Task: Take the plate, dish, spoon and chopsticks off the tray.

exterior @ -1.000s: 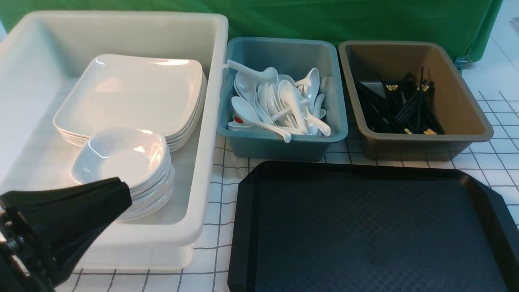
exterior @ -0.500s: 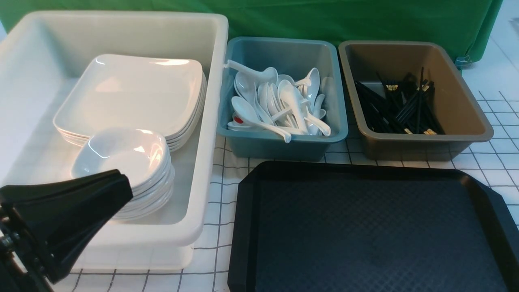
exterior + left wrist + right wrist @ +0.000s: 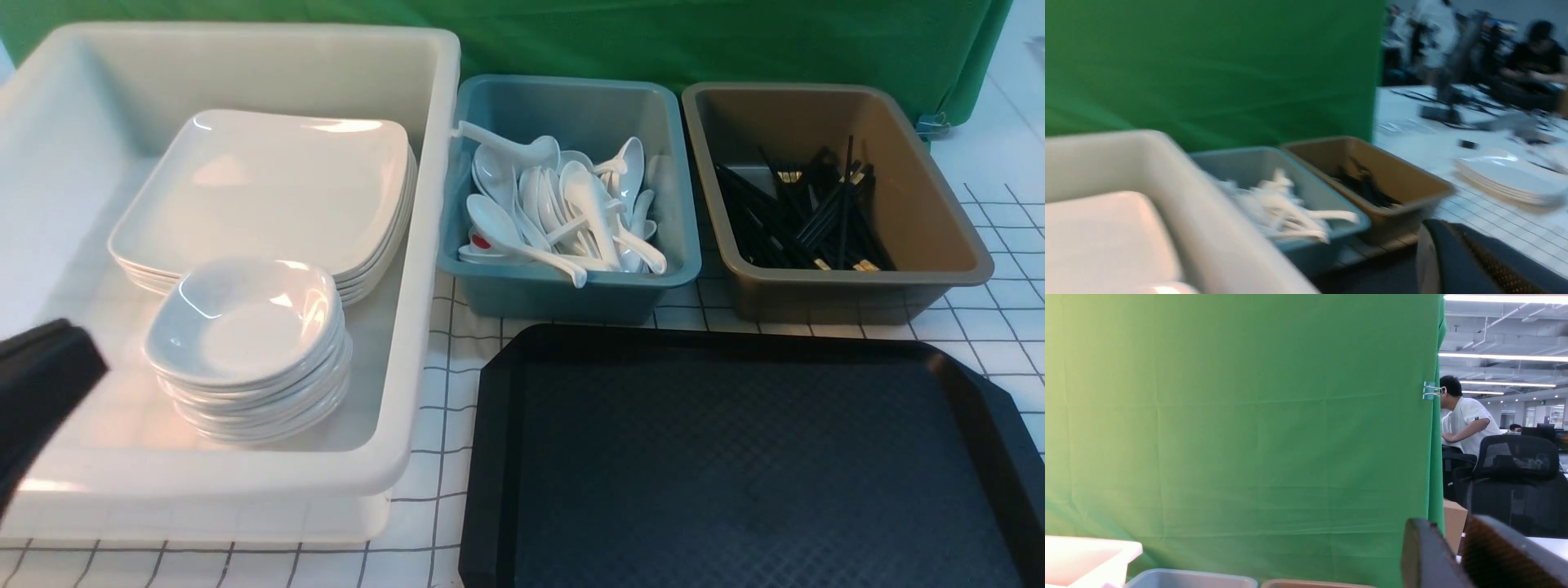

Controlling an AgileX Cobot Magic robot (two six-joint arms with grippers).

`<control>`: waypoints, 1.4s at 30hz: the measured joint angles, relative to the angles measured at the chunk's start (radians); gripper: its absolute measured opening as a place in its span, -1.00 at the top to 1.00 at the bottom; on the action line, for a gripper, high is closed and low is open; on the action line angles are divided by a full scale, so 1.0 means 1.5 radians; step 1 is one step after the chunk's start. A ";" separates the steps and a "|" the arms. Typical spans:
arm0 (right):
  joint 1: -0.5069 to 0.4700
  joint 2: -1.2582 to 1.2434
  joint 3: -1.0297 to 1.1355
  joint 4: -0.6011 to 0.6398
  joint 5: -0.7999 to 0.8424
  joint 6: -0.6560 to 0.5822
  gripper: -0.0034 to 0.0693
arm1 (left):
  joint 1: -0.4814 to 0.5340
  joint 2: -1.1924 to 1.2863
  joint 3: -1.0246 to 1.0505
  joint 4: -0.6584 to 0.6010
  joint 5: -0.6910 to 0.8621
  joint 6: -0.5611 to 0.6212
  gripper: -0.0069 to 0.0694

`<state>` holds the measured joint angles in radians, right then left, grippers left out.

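The black tray (image 3: 735, 457) lies bare at the front right, with nothing on it. White square plates (image 3: 261, 188) are stacked in the white tub (image 3: 424, 245), and a stack of small dishes (image 3: 245, 318) sits in front of them. Spoons (image 3: 563, 212) fill the blue tub (image 3: 571, 106). Black chopsticks (image 3: 808, 220) lie in the brown tub (image 3: 931, 212). My left gripper (image 3: 41, 384) is at the left edge by the white tub. In its blurred wrist view this left gripper (image 3: 1449, 232) is shut and empty. My right gripper (image 3: 1447, 522) is raised before the green curtain, slightly open and empty.
A green curtain (image 3: 653, 41) hangs behind the tubs. The table wears a white checked cloth (image 3: 1004, 327). Another pile of white plates (image 3: 1506, 179) rests on the table off to the right. People and office chairs (image 3: 1515, 465) are beyond the curtain.
My left gripper has drawn back from in front of the dish stack toward the left edge, so the whole stack now shows. Nothing in the tubs or on the tray moved.
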<state>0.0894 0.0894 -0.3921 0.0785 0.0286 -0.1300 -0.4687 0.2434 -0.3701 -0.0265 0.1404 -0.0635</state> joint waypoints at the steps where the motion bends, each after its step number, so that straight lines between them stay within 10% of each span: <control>1: 0.000 0.000 0.000 0.000 0.000 0.000 0.43 | 0.062 -0.037 0.030 -0.025 -0.001 0.042 0.82; 12: 0.000 0.000 0.000 0.000 0.000 0.000 0.39 | 0.341 -0.161 0.215 -0.081 0.012 0.127 0.82; 42: 0.000 0.000 0.000 0.000 0.000 0.000 0.25 | 0.296 -0.162 0.251 -0.031 0.045 0.127 0.81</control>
<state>0.0894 0.0894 -0.3921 0.0785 0.0281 -0.1300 -0.0247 -0.0001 0.0063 -0.0733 0.2080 0.1276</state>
